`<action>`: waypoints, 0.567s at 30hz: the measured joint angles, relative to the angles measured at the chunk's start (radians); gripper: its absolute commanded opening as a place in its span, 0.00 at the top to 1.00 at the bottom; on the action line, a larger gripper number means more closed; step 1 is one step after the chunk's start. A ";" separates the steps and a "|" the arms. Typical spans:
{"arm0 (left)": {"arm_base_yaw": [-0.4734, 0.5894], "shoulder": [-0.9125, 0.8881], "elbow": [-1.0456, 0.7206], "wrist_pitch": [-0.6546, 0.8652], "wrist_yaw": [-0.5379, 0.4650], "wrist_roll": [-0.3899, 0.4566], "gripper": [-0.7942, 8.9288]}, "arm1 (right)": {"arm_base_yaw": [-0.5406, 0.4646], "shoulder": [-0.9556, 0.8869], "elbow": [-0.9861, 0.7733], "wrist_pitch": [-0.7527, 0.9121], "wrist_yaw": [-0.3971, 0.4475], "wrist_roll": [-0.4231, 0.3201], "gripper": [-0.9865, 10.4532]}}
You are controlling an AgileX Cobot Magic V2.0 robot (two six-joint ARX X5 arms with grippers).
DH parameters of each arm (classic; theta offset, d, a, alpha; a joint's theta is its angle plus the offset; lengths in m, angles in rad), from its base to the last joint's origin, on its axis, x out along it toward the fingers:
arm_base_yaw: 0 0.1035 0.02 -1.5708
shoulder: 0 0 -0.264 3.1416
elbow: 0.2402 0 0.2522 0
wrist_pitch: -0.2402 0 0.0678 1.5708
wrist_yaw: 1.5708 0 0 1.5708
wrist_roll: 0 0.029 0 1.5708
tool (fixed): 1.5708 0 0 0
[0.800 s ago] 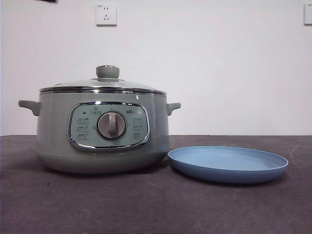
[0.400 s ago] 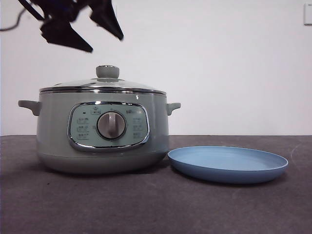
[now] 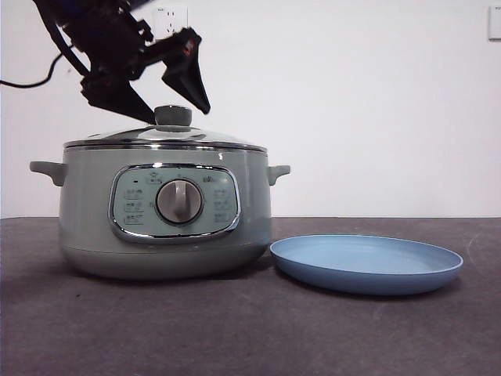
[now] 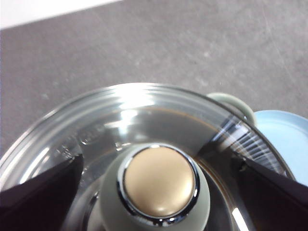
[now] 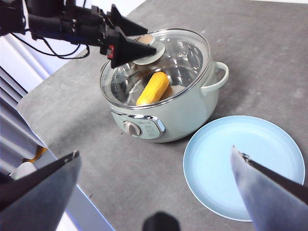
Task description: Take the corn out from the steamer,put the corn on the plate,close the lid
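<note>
Corn cannot be seen from the front view, where the glass lid (image 3: pixel 165 136) sits shut on the sage-green steamer (image 3: pixel 160 211), the empty blue plate (image 3: pixel 366 264) lies just beside it, and the left gripper (image 3: pixel 174 115) hangs with jaws spread either side of the lid's knob (image 3: pixel 173 115). The left wrist view shows that knob (image 4: pixel 159 190) between the parted jaws, seemingly untouched, though the close view is blurry. From the right wrist view, the right gripper (image 5: pixel 154 166) waits high, jaws wide apart, and the corn (image 5: pixel 152 89) lies inside the steamer (image 5: pixel 166 103) under the lid (image 5: pixel 159 65).
</note>
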 measured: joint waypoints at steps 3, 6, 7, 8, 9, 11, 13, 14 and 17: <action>-0.008 0.007 0.000 -0.008 -0.015 0.000 0.34 | 0.000 0.000 0.000 0.000 0.000 0.000 0.39; -0.017 0.007 0.000 -0.007 -0.049 0.000 0.34 | 0.000 0.000 0.000 -0.001 0.000 0.000 0.39; -0.020 0.007 0.000 -0.010 -0.052 0.000 0.34 | 0.000 0.000 0.000 -0.001 0.000 0.000 0.39; -0.021 0.007 0.000 -0.013 -0.053 0.000 0.34 | 0.000 0.000 0.000 -0.001 0.000 0.000 0.39; -0.021 0.007 0.000 -0.017 -0.054 0.000 0.36 | 0.000 0.000 0.000 -0.001 0.000 0.000 0.39; -0.022 0.007 0.000 -0.023 -0.055 0.000 0.50 | 0.000 0.000 0.000 -0.002 0.000 0.000 0.39; -0.024 0.007 0.000 -0.032 -0.056 0.000 0.63 | 0.000 0.000 0.000 -0.002 0.000 0.000 0.39; -0.026 0.007 0.000 -0.037 -0.056 0.000 0.67 | 0.000 0.000 0.000 -0.002 0.000 0.000 0.39; -0.028 0.007 0.000 -0.038 -0.064 0.001 0.76 | 0.000 0.000 0.000 -0.002 0.000 0.000 0.39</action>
